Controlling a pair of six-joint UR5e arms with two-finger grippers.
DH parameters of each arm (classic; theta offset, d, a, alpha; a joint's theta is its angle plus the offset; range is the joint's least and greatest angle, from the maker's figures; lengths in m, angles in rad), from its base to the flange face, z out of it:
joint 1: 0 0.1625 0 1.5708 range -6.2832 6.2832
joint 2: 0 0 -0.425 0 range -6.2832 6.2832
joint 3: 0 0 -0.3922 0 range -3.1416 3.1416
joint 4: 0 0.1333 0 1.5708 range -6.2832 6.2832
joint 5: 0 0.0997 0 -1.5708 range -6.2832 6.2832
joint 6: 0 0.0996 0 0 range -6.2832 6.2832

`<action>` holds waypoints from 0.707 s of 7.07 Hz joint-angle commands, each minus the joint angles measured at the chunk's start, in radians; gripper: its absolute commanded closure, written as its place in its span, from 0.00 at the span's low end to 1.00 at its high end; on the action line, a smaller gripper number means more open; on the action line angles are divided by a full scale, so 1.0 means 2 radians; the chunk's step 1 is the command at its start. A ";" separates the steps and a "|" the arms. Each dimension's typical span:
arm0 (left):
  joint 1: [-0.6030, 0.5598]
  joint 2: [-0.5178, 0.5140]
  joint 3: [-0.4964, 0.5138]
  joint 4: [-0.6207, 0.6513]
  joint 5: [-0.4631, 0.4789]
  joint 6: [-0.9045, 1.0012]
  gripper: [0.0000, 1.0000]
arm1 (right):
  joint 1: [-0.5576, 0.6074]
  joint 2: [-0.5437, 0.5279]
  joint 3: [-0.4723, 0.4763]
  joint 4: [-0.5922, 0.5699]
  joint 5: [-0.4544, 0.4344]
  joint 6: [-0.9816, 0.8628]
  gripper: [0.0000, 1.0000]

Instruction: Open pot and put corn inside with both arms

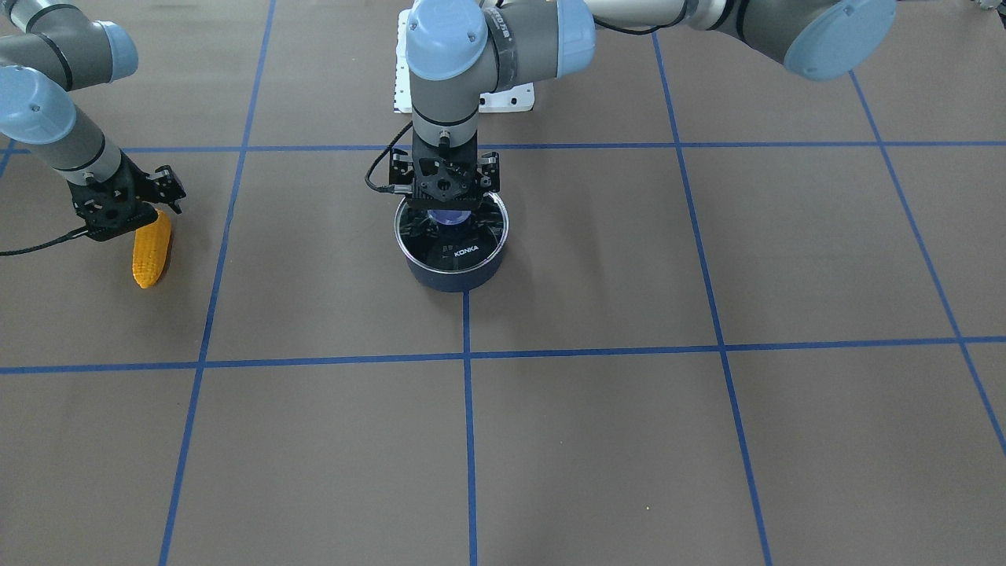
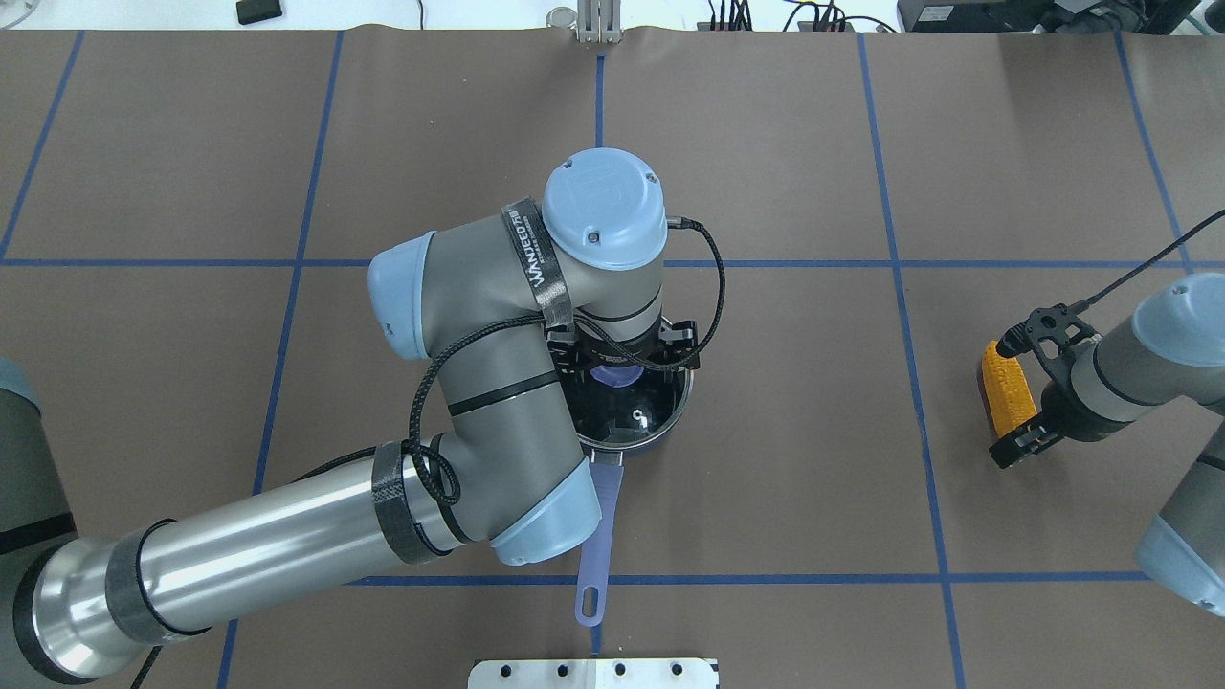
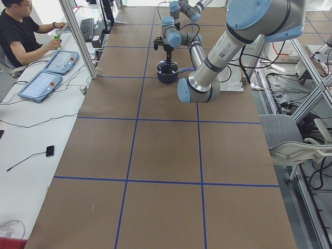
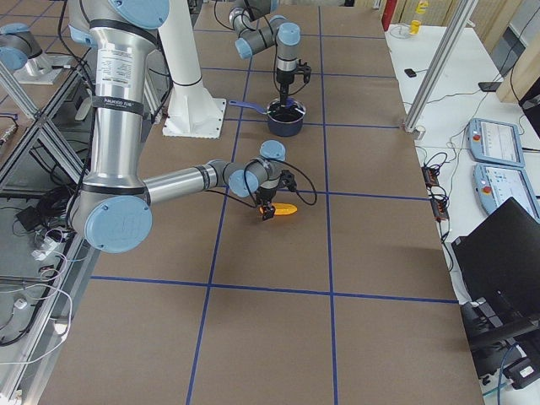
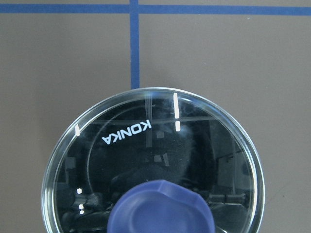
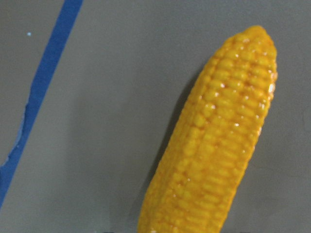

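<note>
The navy pot (image 1: pixel 456 275) stands at mid-table with its glass KONKA lid (image 1: pixel 464 250) on. Its lavender handle (image 2: pixel 598 536) points toward the robot's base. My left gripper (image 1: pixel 446 206) is straight down over the purple knob (image 1: pixel 448 218). The left wrist view shows the lid (image 5: pixel 146 145) and the knob (image 5: pixel 163 208) close below. The fingers are open and do not grip. The corn (image 1: pixel 152 250) lies on the table far on my right side. My right gripper (image 1: pixel 137 216) is low over its thick end, fingers open. The right wrist view shows the corn (image 6: pixel 218 145) close up.
The white base block (image 2: pixel 593 673) sits at the robot's edge of the table, just past the handle tip. Blue tape lines (image 1: pixel 468 409) cross the brown mat. In the exterior left view an operator (image 3: pixel 21 31) sits at a side table with control pads.
</note>
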 commanded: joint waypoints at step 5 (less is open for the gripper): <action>-0.003 0.000 0.001 -0.001 0.000 0.000 0.01 | 0.025 0.026 -0.021 -0.007 0.007 -0.011 0.27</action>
